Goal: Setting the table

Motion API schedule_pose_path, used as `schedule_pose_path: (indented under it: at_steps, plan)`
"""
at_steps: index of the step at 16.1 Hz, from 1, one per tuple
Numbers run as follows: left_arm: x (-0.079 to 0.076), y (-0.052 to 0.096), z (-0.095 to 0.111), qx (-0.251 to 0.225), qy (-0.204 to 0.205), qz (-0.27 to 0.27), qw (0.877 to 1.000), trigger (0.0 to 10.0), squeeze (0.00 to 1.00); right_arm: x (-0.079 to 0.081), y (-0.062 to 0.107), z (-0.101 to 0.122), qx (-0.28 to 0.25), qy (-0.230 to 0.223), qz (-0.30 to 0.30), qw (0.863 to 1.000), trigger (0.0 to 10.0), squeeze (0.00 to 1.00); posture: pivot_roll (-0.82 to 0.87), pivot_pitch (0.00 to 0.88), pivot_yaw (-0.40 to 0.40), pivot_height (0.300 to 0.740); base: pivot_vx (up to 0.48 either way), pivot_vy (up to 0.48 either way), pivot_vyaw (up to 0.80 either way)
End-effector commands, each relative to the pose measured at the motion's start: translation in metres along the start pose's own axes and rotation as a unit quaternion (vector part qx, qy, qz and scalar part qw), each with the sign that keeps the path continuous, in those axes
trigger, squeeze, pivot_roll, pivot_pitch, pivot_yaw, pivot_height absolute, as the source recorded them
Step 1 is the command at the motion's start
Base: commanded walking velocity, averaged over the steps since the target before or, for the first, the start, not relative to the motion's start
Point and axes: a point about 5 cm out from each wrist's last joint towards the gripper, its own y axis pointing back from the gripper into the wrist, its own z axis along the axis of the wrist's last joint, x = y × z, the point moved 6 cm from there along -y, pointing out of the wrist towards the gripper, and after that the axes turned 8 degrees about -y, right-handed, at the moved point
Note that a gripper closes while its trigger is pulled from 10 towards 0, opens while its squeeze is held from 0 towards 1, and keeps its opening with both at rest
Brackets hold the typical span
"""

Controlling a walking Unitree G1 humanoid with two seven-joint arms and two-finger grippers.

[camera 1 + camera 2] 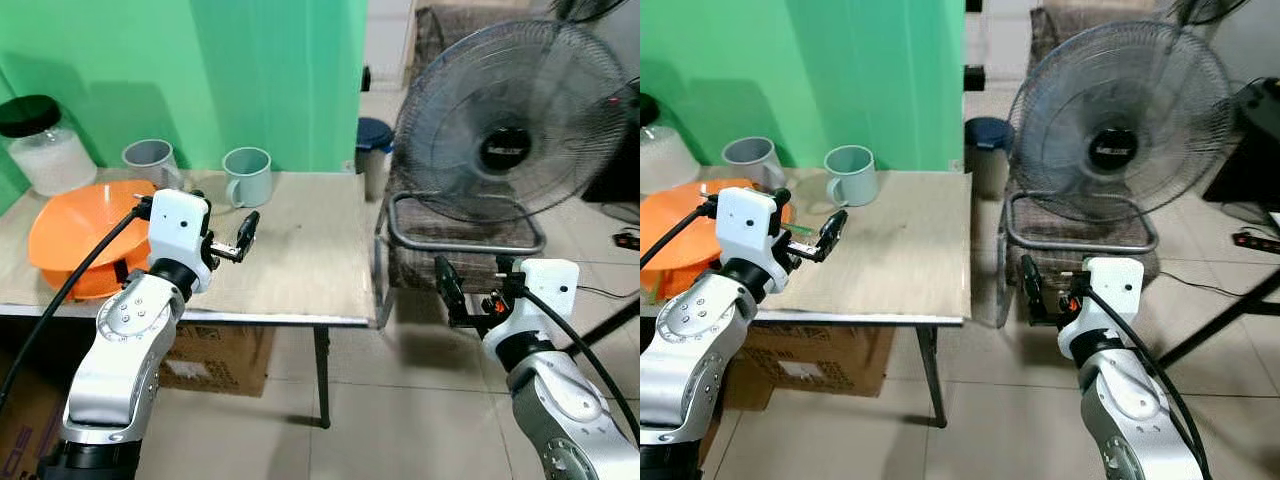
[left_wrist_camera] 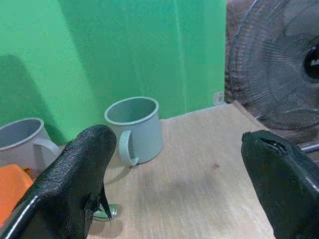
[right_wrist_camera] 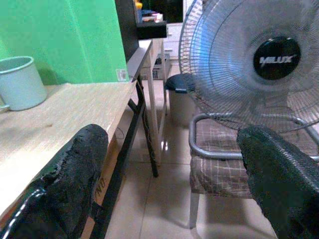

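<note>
Green mug (image 1: 248, 175) sits ahead of our open, empty left pincer (image 1: 243, 238) over table (image 1: 300, 250); careless reach could topple it. Right pincer (image 1: 447, 290) open, off-table.

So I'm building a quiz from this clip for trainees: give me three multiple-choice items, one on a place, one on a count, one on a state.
1. Where is the left pincer?
A. Over the table
B. Inside the orange bowl
C. On the fan

2. How many mugs stand by the green wall?
A. One
B. Two
C. Four

3. What state is the right pincer in?
A. Shut on a mug
B. Open, holding nothing
C. Shut on a spoon

Answers:
1 A, its fingers hang above the tabletop.
2 B, a grey mug and a pale green mug.
3 B, the right wrist view shows its fingers wide apart with nothing between.
</note>
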Motion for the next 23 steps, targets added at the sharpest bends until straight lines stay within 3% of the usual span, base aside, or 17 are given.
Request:
schedule_pose_path:
  at_steps: [1, 19, 23]
  plan:
    - [0.0013, 0.0004, -0.0011, 0.005, -0.002, -0.002, 1.000, 10.0, 0.00, 0.0025, 0.0004, -0.0007, 0.002, -0.001, 0.007, 1.000, 10.0, 0.00, 0.06, 0.000, 0.028, 0.740, 0.289, 0.000, 0.00]
    - [0.0019, 0.0038, -0.0032, 0.011, -0.001, -0.005, 1.000, 10.0, 0.00, 0.0081, -0.0006, -0.0011, 0.005, 0.004, 0.028, 1.000, 10.0, 0.00, 0.07, 0.000, 0.025, 0.740, 0.290, 0.000, -0.05]
    - [0.0013, 0.0042, -0.0041, 0.014, 0.000, -0.007, 1.000, 10.0, 0.00, 0.0087, 0.0010, -0.0003, 0.004, 0.008, 0.031, 0.999, 10.0, 0.00, 0.06, 0.000, 0.030, 0.740, 0.288, 0.000, -0.60]
